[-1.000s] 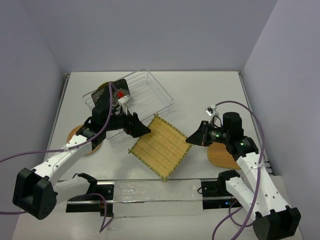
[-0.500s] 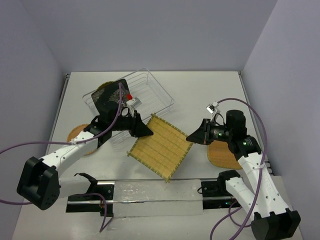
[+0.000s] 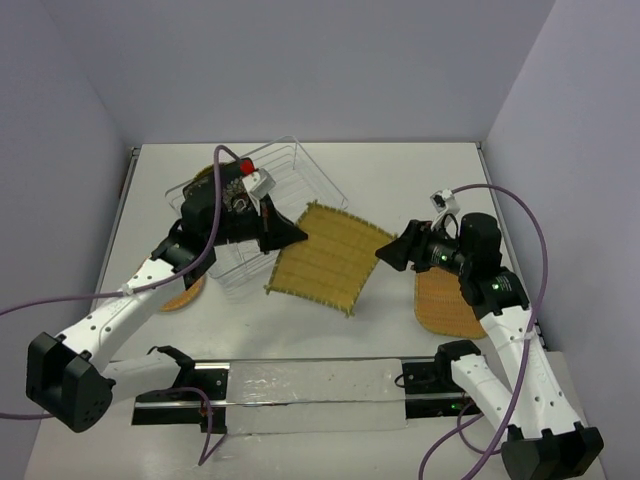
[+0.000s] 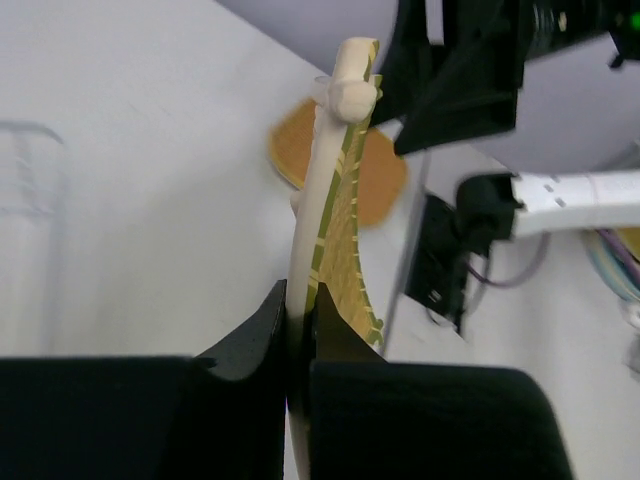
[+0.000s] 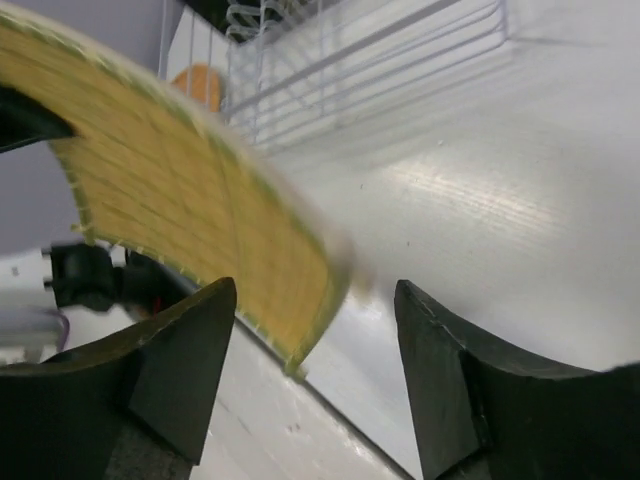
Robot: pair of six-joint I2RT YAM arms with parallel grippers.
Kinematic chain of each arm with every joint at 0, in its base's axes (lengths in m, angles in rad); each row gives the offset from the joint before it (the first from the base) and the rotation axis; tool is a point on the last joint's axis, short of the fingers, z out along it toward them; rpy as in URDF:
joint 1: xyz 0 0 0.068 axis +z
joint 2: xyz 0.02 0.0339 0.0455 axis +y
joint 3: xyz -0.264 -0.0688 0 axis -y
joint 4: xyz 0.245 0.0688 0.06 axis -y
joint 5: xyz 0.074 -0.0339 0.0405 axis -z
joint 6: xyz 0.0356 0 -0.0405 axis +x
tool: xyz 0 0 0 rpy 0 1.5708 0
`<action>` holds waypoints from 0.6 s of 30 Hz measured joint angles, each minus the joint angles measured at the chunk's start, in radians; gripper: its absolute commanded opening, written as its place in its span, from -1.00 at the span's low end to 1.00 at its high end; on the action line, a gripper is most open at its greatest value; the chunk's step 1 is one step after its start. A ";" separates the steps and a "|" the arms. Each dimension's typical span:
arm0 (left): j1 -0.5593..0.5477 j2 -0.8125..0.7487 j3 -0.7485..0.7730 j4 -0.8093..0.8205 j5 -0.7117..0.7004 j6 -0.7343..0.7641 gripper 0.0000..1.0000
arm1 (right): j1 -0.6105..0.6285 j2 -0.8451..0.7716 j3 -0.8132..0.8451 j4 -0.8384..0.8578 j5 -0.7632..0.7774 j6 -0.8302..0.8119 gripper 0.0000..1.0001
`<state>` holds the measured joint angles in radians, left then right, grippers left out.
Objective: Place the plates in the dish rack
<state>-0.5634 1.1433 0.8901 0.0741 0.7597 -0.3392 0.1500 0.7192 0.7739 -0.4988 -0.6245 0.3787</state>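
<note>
Top camera looks down; close wrist cameras share the bamboo plate (image 5: 170, 195).

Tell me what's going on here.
The left gripper is shut on one edge of the yellow bamboo plate, holding it tilted beside the dish rack. The right gripper is open at the plate's opposite edge, not gripping it. Two orange woven plates lie on the table, one under the left arm, one by the right arm.

White table (image 3: 420, 180) bearing a wire dish rack (image 3: 318, 178), an orange woven plate (image 3: 445, 305) right, another orange plate (image 3: 185, 296) left.
</note>
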 measured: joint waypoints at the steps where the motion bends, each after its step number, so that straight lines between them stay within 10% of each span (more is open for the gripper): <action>1: 0.002 -0.005 0.029 -0.008 -0.042 0.027 -1.00 | 0.001 0.004 0.005 0.007 0.034 0.006 0.69; 18: 0.042 0.074 0.524 -0.454 -0.451 0.743 -0.99 | 0.003 0.077 0.085 0.036 0.334 -0.008 0.77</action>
<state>-0.5216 1.2176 1.4138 -0.3801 0.3086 0.4038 0.1528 0.7960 0.8585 -0.4633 -0.2903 0.3702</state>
